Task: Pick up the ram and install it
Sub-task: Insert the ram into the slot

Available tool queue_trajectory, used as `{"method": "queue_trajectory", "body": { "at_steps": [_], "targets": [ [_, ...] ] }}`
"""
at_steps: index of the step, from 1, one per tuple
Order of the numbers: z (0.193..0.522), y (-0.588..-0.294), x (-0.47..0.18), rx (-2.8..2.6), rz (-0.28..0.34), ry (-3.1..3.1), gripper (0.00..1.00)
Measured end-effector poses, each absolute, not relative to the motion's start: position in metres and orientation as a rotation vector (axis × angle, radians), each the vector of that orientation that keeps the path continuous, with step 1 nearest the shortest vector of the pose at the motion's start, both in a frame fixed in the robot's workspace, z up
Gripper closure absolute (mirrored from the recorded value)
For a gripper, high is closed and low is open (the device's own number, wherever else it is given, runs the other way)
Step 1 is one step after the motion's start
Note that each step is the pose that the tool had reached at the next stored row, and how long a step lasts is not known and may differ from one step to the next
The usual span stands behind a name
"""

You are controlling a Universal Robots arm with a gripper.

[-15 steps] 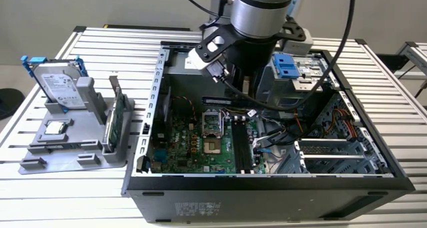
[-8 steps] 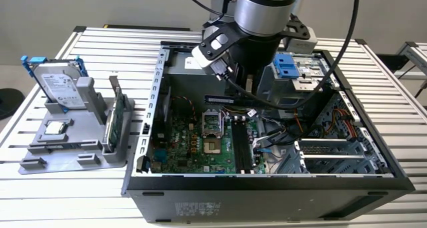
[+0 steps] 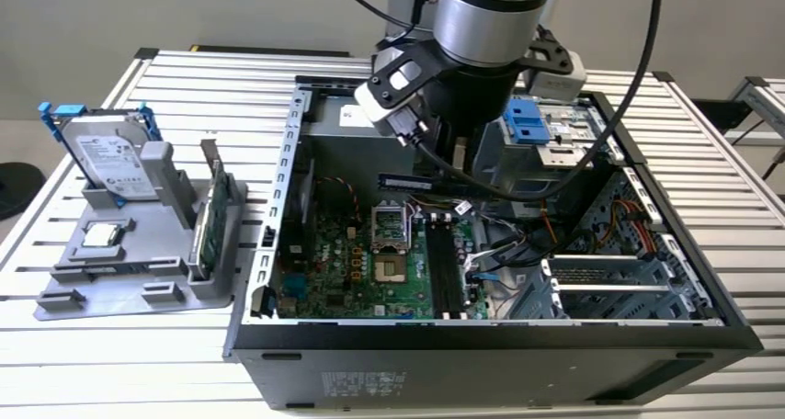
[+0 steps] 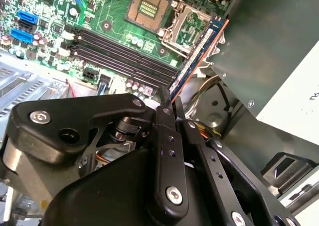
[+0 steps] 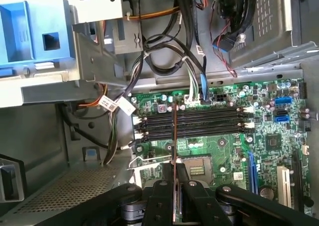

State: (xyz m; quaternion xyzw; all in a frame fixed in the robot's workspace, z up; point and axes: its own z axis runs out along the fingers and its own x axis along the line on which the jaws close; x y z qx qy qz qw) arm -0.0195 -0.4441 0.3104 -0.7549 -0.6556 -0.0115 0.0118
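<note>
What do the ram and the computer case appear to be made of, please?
The ram, clamped in the end effector, looks like dark laminated circuit board with a matte face and an orange-brown cut edge, carrying black chips, probably plastic. The computer case looks like sheet metal: dull grey, folded and perforated inside, dark-coated outside.

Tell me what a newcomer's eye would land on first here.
First, the gripper poised inside the open computer case, shut on the ram, which is held in the air above the motherboard. Next, the empty black memory slots below the stick. Then, at the exterior view's left, the grey holder carrying the hard drive and a green card.
</note>
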Motion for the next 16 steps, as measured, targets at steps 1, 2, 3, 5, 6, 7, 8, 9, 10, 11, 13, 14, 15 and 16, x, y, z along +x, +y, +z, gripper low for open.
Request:
{"method": "queue_trajectory", "body": {
  "at_steps": [1, 2, 3, 5, 6, 7, 8, 9, 10, 11, 13, 14, 15, 16],
  "targets": [
    [0.3104, -0.4441, -0.0193, -2.359, -0.036, -2.039, 1.00],
    [0.3104, -0.4441, -0.0192, -2.365, -0.036, -2.032, 1.00],
    [0.3104, -0.4441, -0.0190, -2.370, -0.036, -2.026, 1.00],
    [0.3104, -0.4441, -0.0187, -2.379, -0.036, -2.015, 1.00],
    [0.3104, -0.4441, -0.0187, -2.382, -0.036, -2.012, 1.00],
    [0.3104, -0.4441, -0.0187, -2.382, -0.036, -2.012, 1.00],
    [0.3104, -0.4442, -0.0187, -2.382, -0.036, -2.012, 1.00],
    [0.3104, -0.4441, -0.0187, -2.383, -0.036, -2.012, 1.00],
    [0.3104, -0.4442, -0.0187, -2.383, -0.036, -2.012, 1.00],
    [0.3104, -0.4442, -0.0187, -2.382, -0.036, -2.012, 1.00],
    [0.3104, -0.4442, -0.0187, -2.383, -0.036, -2.012, 1.00],
    [0.3104, -0.4442, -0.0187, -2.382, -0.036, -2.012, 1.00],
    [0.3104, -0.4442, -0.0187, -2.383, -0.036, -2.012, 1.00],
    [0.3104, -0.4442, -0.0187, -2.383, -0.036, -2.012, 1.00]
  ]
}}
